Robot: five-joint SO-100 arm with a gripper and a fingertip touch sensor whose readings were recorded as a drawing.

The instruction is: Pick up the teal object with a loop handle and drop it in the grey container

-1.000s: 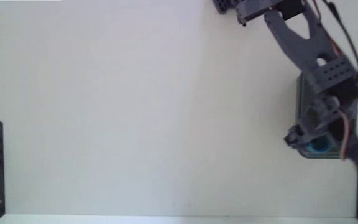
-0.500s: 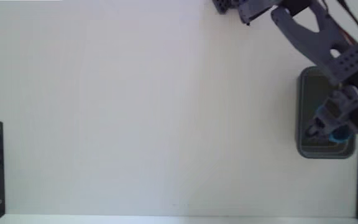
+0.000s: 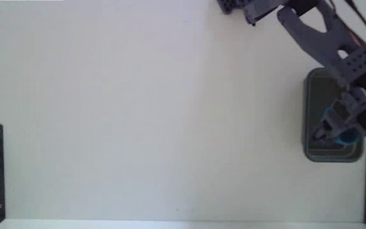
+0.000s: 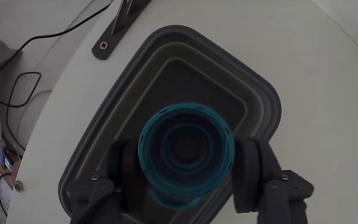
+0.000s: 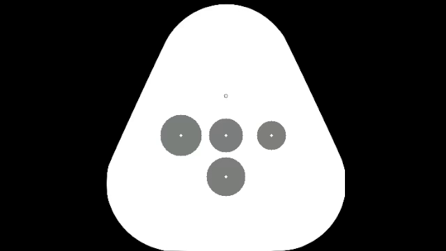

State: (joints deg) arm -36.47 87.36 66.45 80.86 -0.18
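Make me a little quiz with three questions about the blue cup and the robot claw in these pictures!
1. True or false: the teal cup is lying on the white table, away from the gripper.
2. What is right under the cup in the wrist view?
A. the grey tub
B. the black cable
C. a red plate
3. Fill in: in the fixed view the tub sits at the ______ side of the table.

Key
1. False: the gripper's two fingers hold it, one on each side.
2. A
3. right
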